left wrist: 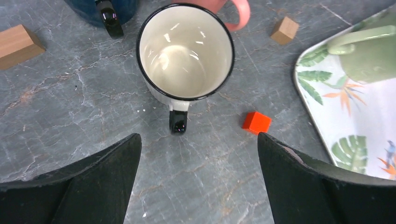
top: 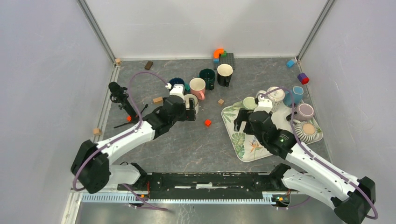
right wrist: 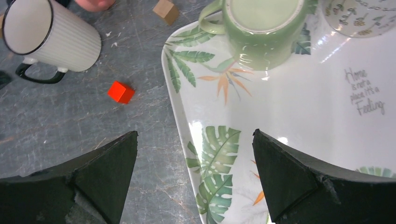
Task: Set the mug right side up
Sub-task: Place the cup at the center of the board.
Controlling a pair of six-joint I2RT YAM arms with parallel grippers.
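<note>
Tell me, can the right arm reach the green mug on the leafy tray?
Probably yes. The right pincer is open and hovers over the tray. The green mug stands just ahead of it, and nothing lies between them.

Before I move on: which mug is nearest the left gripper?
The white mug with black rim and handle, upright before the left gripper; the pink mug and blue mug are farther off.
</note>
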